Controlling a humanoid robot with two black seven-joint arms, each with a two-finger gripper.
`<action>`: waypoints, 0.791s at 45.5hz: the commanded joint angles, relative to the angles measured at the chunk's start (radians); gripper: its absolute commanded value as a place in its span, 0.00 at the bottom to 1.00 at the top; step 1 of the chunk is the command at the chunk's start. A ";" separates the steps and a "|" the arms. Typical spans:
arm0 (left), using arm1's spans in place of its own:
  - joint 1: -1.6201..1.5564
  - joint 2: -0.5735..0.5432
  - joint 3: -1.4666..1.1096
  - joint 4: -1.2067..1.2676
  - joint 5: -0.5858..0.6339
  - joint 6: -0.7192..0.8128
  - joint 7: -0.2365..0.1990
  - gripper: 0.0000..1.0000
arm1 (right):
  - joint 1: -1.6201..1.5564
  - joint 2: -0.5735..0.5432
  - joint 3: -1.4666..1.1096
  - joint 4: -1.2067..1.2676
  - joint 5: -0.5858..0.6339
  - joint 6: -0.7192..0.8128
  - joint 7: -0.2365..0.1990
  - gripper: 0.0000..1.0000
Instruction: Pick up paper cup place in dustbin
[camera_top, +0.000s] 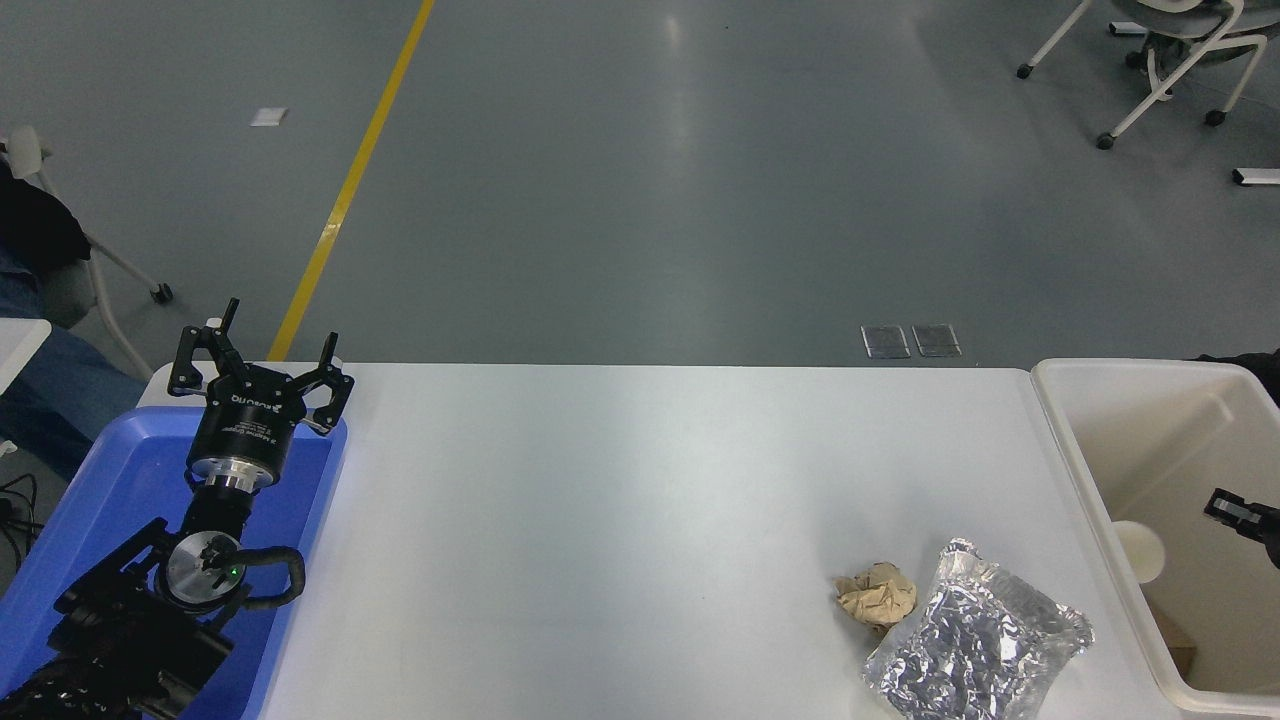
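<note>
The white paper cup (1140, 550) lies inside the white dustbin (1065, 440) at the table's right end. It rests against the bin's left wall, which hides part of it. My right gripper (1245, 512) reaches in from the right edge over the bin, to the right of the cup and a little above it. Only its black tip shows. It is open and apart from the cup. My left gripper (262, 365) is parked open over the blue tray at the lower left.
A crumpled brown paper ball (876, 596) and a crinkled silver foil bag (975, 640) lie on the white table (620, 500) near the bin's front left. The blue tray (120, 470) sits at the left edge. Office chairs stand on the floor beyond.
</note>
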 joint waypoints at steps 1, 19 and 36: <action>-0.001 0.000 0.002 0.000 0.002 -0.003 0.003 1.00 | 0.209 -0.163 -0.133 0.297 -0.095 0.037 -0.001 1.00; -0.001 0.000 0.002 0.000 0.002 -0.005 0.005 1.00 | 1.081 -0.179 -0.740 0.802 0.050 0.370 0.008 1.00; 0.002 0.000 0.000 0.000 0.000 0.000 0.000 1.00 | 1.530 0.185 -0.909 1.126 0.465 0.634 0.004 1.00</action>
